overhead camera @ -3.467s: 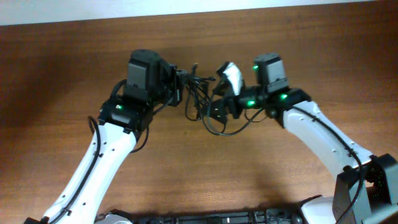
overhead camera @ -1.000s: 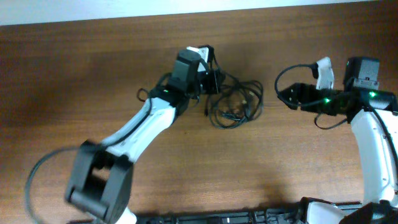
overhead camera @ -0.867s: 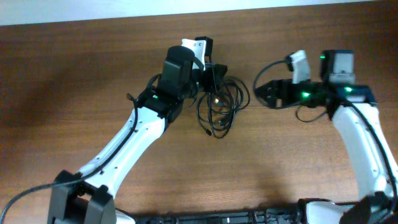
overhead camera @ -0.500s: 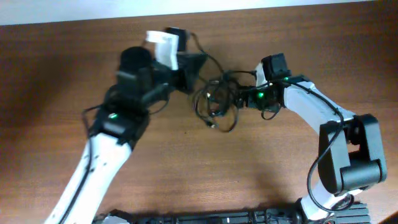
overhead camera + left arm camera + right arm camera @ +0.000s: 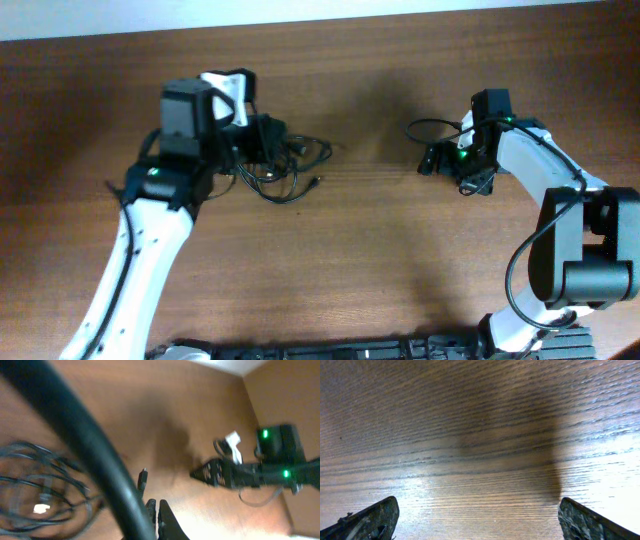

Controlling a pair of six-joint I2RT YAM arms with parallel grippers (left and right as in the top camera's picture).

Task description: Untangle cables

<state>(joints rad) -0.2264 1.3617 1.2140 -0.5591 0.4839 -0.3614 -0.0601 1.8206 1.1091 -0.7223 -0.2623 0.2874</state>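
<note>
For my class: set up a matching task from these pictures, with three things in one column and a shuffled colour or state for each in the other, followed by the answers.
Things:
1. cables
2. right gripper
3. table

Descriptions:
A. brown wood grain
B. open, nothing between its fingers
C. black, tangled in a heap

Pairs: 1-C; 2-B; 3-A

left arm [image 5: 150,250]: white tubular links, black joint housings, white block [image 5: 225,85] on the wrist near top of frame. thick black cable [image 5: 100,460] crosses the left wrist view.
right arm [image 5: 535,165]: same white links, black motors, green leds, looping black wire [image 5: 432,122]. dark finger tips [image 5: 370,520] in lower corners.
</note>
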